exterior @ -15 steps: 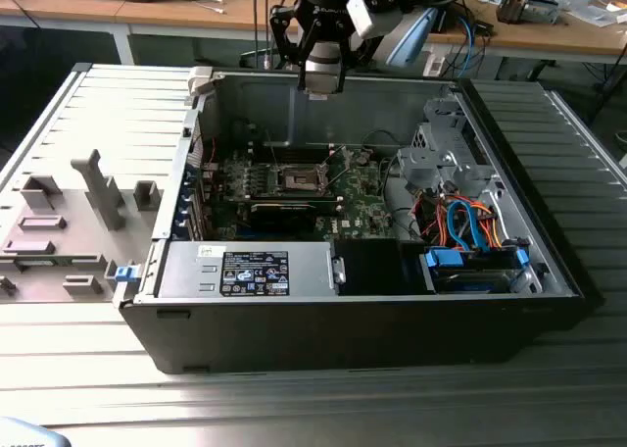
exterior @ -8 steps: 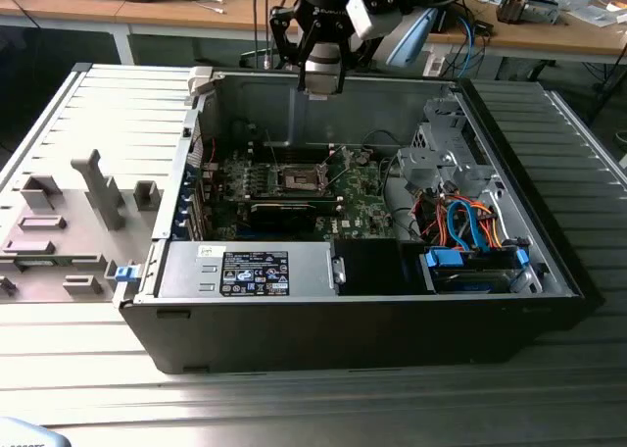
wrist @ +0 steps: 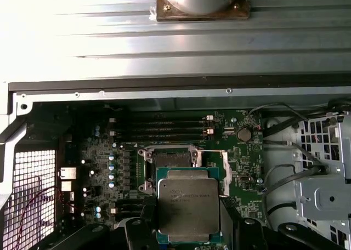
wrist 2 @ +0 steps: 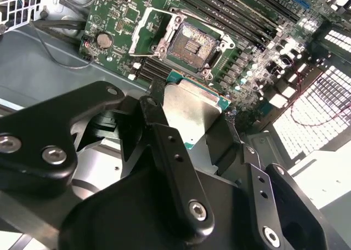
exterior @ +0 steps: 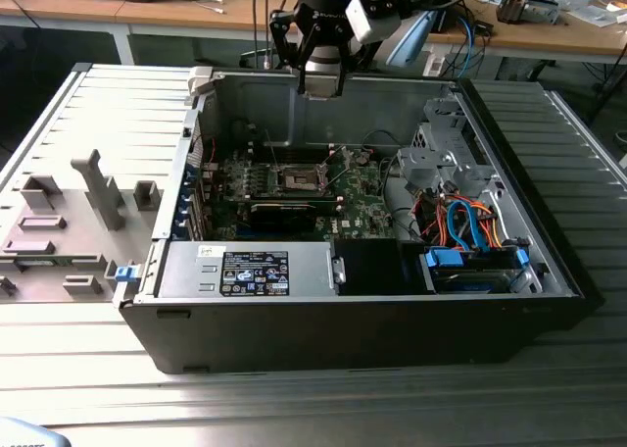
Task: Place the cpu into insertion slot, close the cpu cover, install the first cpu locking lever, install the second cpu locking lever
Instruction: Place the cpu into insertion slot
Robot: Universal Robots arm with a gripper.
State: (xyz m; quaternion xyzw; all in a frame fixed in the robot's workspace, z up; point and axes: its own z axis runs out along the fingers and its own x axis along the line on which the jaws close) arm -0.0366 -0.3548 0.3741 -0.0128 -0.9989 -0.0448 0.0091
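End effector (wrist 2: pixel 194 126) pointing down, fingers (wrist 2: pixel 170 151) clamping cpu (wrist: pixel 188 203)

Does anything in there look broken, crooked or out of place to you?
Nothing looks damaged. The gripper holds the cpu above the motherboard, near the empty insertion slot, whose cpu cover stands flipped open. The computer case lies on its side, opened, which seems deliberate.
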